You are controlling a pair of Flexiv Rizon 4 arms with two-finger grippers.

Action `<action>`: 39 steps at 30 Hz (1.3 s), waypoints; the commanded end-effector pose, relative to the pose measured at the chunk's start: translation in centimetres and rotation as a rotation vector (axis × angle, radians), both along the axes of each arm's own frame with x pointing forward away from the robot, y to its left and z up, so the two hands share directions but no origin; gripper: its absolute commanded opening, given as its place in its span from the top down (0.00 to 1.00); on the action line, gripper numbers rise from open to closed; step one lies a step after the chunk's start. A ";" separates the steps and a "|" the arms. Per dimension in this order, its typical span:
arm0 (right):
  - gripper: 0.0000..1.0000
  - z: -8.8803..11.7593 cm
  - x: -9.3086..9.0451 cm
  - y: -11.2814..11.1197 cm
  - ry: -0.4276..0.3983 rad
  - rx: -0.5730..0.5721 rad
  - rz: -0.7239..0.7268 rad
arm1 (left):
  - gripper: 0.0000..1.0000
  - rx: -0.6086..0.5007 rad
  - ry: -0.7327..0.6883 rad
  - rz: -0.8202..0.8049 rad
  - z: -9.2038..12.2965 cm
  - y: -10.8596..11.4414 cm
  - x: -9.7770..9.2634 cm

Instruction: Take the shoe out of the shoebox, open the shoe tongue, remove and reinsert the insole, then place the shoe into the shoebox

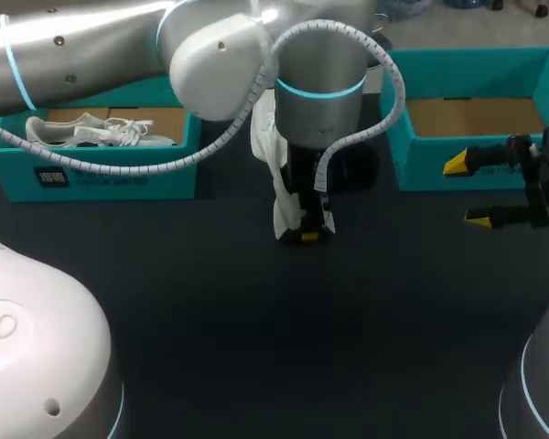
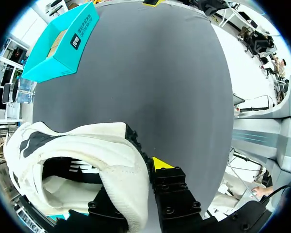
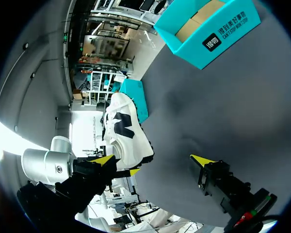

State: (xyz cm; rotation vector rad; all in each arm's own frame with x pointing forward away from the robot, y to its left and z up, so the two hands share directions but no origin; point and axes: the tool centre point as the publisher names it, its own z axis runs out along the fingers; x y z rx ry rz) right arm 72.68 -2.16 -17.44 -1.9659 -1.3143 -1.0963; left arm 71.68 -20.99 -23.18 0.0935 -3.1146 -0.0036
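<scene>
The white shoe (image 1: 278,187) is held in the air above the middle of the dark table (image 1: 256,347), a bit toward 12 o'clock. Its long way runs near to far, heel near, toe far. The left claw (image 1: 307,235) pinches the shoe's heel rim tight. At 3 o'clock the right claw (image 1: 469,191) is spread wide and free, just in front of the blue shoebox (image 1: 421,165) at 2 o'clock

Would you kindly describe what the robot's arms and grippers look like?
The left arm and right arm have smooth, rounded silver-white shells with glowing cyan rings at the joints. A white ribbed cable hose loops around the left wrist. The left gripper and right gripper are black, each with two fingers ending in bright yellow tips.
</scene>
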 end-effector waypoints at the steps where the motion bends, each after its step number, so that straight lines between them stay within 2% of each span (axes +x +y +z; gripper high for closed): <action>1: 0.00 0.0 -0.1 0.1 0.001 -0.003 -0.003 | 1.00 -0.010 -0.009 -0.001 0.7 0.7 -0.3; 11: 0.00 0.0 -0.1 0.1 0.001 -0.003 -0.003 | 1.00 -0.015 -0.007 -0.019 0.6 1.2 0.0; 22: 0.00 0.0 -0.1 0.1 0.001 -0.003 -0.003 | 1.00 -0.028 0.047 -0.046 2.5 5.6 5.1; 30: 0.00 0.0 -0.1 0.1 0.001 -0.003 -0.003 | 1.00 -0.020 0.064 -0.040 4.7 8.8 9.0; 39: 0.00 0.0 -0.1 0.1 0.001 -0.003 -0.003 | 1.00 0.015 0.088 -0.071 5.9 13.4 13.1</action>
